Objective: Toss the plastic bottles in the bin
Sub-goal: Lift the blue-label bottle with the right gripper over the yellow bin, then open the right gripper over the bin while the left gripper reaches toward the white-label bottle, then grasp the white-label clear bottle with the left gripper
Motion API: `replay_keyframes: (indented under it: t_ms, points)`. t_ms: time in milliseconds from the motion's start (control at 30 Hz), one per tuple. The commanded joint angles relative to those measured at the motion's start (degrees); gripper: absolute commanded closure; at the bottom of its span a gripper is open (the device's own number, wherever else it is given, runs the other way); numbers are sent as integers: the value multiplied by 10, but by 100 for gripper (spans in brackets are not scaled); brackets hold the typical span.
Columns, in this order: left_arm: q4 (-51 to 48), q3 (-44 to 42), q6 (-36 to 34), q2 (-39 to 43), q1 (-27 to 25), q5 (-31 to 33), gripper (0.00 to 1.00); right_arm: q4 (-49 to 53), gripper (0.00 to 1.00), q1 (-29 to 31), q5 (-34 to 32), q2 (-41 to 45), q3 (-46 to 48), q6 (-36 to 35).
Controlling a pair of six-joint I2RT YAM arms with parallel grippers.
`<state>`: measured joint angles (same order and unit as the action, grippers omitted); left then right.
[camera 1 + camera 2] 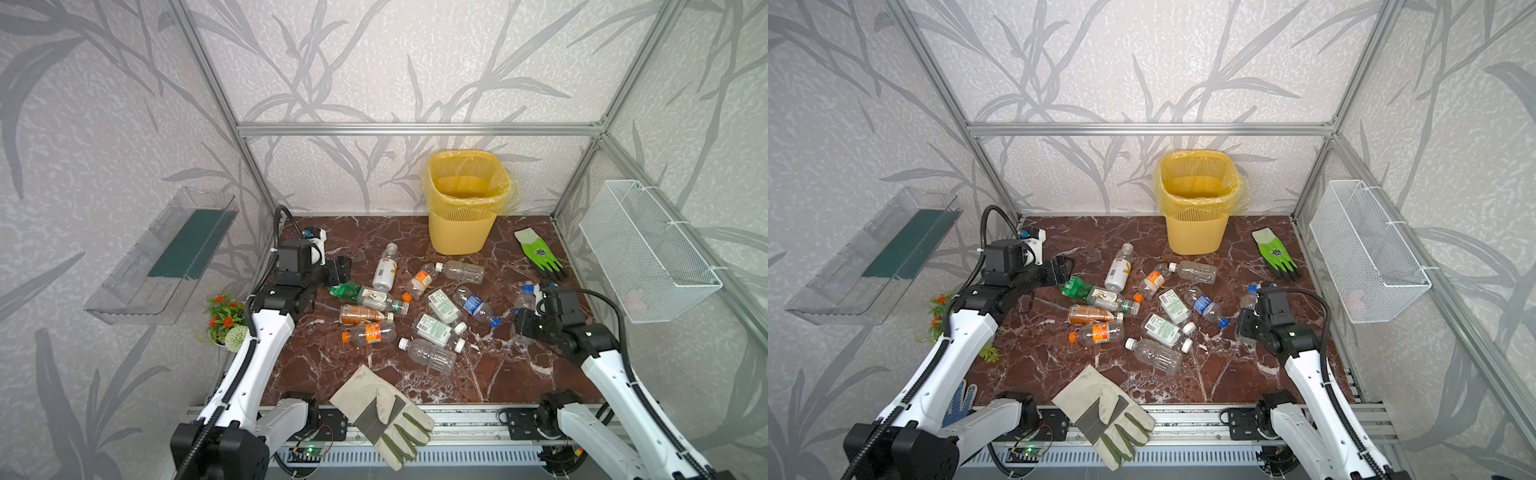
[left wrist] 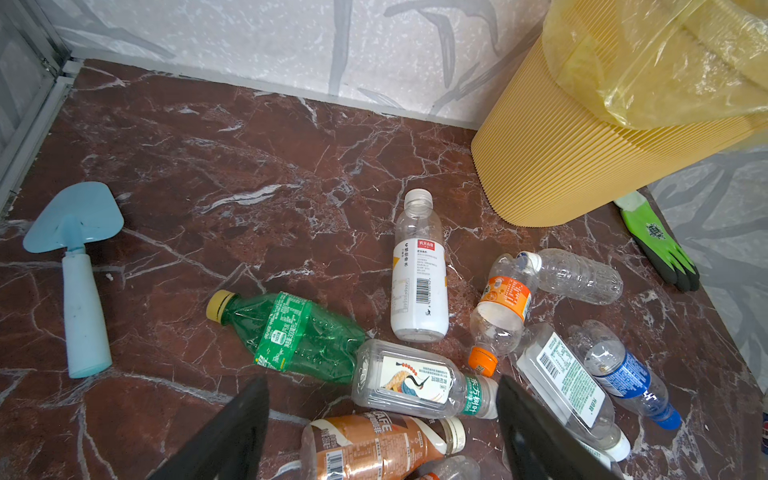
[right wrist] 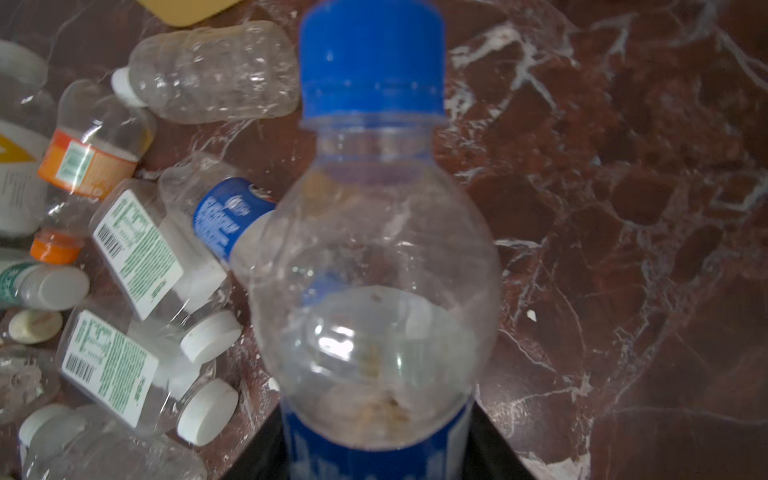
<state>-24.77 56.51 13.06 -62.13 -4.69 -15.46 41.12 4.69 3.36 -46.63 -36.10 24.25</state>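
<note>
operator: state of the right end effector (image 3: 376, 457)?

technician: closed on the blue-capped bottle (image 3: 374, 270). the jaws sit across the blue label low on the body, and the cap points toward the wrist camera. the wide labelled section probably gives the flat jaws more contact than the neck would. whether the base is clear of the bench (image 1: 478, 374) cannot be determined.

operator: and the left end effector (image 2: 380, 382)?

technician: jaws wide, holding nothing. it hovers above the crane-label bottle (image 2: 411, 384) and the amber bottle (image 2: 374, 444), with the green bottle (image 2: 291, 332) just beside. in my judgement this pose suits a pick from that edge of the pile.

operator: location of the task items?

technician: the other plastic bottles (image 1: 440, 305) lie on their sides in a loose pile mid-bench, several of them touching. the bin (image 1: 461, 232) stands upright at the rear against the back wall, well apart from the held bottle. no bottle shows inside it.

operator: obstructions?

technician: the bin rim is high, so the bottle must go over it. the green glove (image 1: 540, 255) lies flat between the right arm and the bin. it is low and unlikely to block a raised carry. the work glove (image 1: 382, 411), blue trowel (image 2: 75, 266), plant (image 1: 226, 318), wire basket (image 1: 648, 249) and clear tray (image 1: 166, 253) are not task items.
</note>
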Motion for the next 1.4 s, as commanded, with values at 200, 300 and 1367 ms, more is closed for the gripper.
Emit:
replay_keyframes:
  t_ms: [200,300,1367]
  points:
    - [7,1,1,-7,-4,-10,15,-93,48,-30,103,-103,-178,-21]
    - [7,4,8,-18,-7,-11,15,-141,48,-29,156,-209,-412,2]
    - [-18,261,0,-466,-144,107,11,-161,0,-67,147,-116,-171,-25]
